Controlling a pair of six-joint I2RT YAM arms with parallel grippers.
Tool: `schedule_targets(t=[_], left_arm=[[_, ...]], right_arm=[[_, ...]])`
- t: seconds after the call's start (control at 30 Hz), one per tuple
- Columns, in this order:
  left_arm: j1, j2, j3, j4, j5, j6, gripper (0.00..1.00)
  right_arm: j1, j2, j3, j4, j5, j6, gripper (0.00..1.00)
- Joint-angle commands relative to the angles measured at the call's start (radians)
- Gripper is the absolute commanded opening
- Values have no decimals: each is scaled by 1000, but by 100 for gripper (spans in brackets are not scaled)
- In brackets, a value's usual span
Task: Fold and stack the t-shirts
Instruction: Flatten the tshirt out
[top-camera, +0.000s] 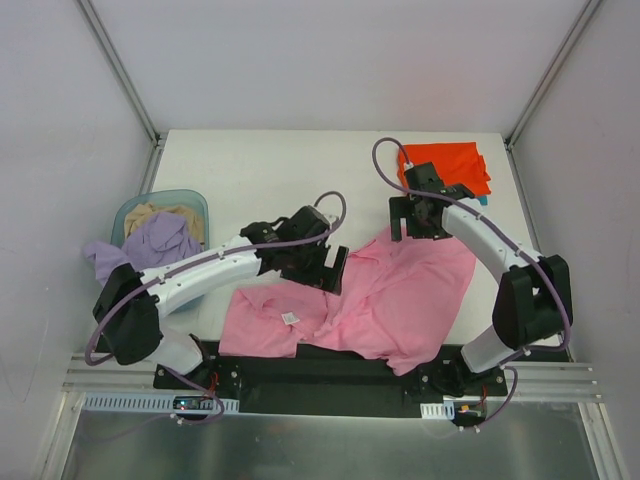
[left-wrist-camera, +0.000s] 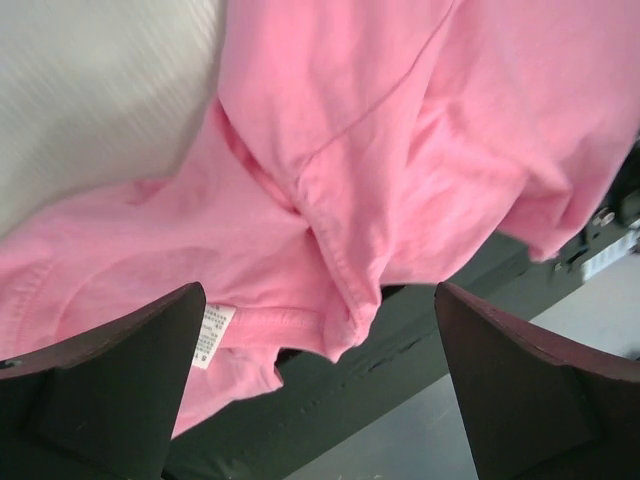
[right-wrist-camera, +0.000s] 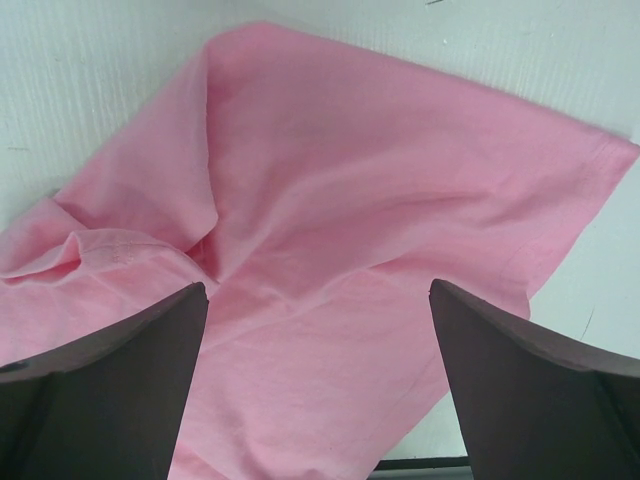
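Right now the pink t-shirt (top-camera: 385, 295) lies crumpled at lower middle of the frame, its long axis running lower left to upper right. The left end effector (top-camera: 322, 268) hovers over its left half, spread, holding nothing. The right end effector (top-camera: 413, 228), also spread, sits above the shirt's upper-right corner. Flat white bench (top-camera: 270, 170) shows above the shirt. An orange-red t-shirt (top-camera: 447, 165) lies folded at upper right.

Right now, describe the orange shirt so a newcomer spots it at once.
On the white table, look to the far right corner. The orange-red shirt lies there folded flat. Unlike it, the pink shirt sprawls crumpled at the near edge and the lavender shirt spills from the basket at left.
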Motion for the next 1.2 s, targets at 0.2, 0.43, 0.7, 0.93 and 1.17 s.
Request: schedule_targets(t=[0.2,0.43,0.7,0.93,1.17], left_arm=[[131,322,341,55,68,190,93],[131,570,517,74,157,302,82],[134,701,617,74,144,310,55],[141,684,613,68,124,319,26],[190,610,600,66,105,357,0]], right_arm=[[-4,-103,-81,1,12,23,97],[-41,-203,-143,-2,-53,54,97],[-55,-285,-213,-13,-97,46,97],[-63,-309,-246,-16,-92,51,97],[-63,-312,-267,-1,-100,57,97]])
